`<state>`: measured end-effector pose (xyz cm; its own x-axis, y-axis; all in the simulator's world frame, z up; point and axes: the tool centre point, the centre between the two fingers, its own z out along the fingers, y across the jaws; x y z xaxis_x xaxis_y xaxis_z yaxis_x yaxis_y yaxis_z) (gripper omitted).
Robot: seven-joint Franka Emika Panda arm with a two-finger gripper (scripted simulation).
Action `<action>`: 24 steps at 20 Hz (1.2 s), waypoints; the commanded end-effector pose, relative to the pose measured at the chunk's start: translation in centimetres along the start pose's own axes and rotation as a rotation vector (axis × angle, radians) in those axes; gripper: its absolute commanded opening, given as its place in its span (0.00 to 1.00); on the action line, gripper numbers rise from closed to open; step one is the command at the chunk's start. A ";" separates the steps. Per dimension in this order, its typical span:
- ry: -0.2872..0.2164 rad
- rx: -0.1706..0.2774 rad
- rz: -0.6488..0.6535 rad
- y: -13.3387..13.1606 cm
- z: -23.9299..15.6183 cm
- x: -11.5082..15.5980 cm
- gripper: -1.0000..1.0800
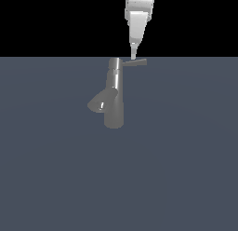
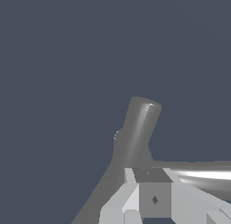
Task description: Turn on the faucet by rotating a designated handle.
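In the exterior view the white fingers [image 1: 134, 54] come down from above, their narrow tip reaching the handle [image 1: 136, 63] just beyond where it leaves the column. The handle is a thin grey lever sticking out sideways from the top of the faucet [image 1: 114, 92], which stands as 1 upright shiny cylinder on the dark grey-blue tabletop [image 1: 186, 155]. The column lies beside the fingers, toward the exterior view's left of them, and the cone-shaped spout [image 1: 100, 101] angles out lower down on the column's far side from the fingers. In this view the fingers read as 1 tapered white shape, so how far apart they stand cannot be told, nor whether they merely touch the handle or close on it.

The wrist view gives what the exterior view does not: the fingers' [image 2: 153, 198] pale and grey blocks up close, pressed against a bright, shiny grey bar that runs past them, with the faucet [image 2: 137, 133] column rising beyond them against the plain tabletop [image 2: 54, 60]. The fingertips themselves are in view at the lower middle, but their gap stays unreadable here too.
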<state>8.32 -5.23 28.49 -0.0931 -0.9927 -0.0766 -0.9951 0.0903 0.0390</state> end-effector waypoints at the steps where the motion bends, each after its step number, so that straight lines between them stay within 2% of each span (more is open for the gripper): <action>1: 0.002 -0.007 0.008 -0.6 0.8 0.6 0.00; 24: 0.011 -0.020 0.041 -5.8 3.8 3.4 0.00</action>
<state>14.22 -6.25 27.58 -0.0985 -0.9920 -0.0788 -0.9951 0.0975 0.0160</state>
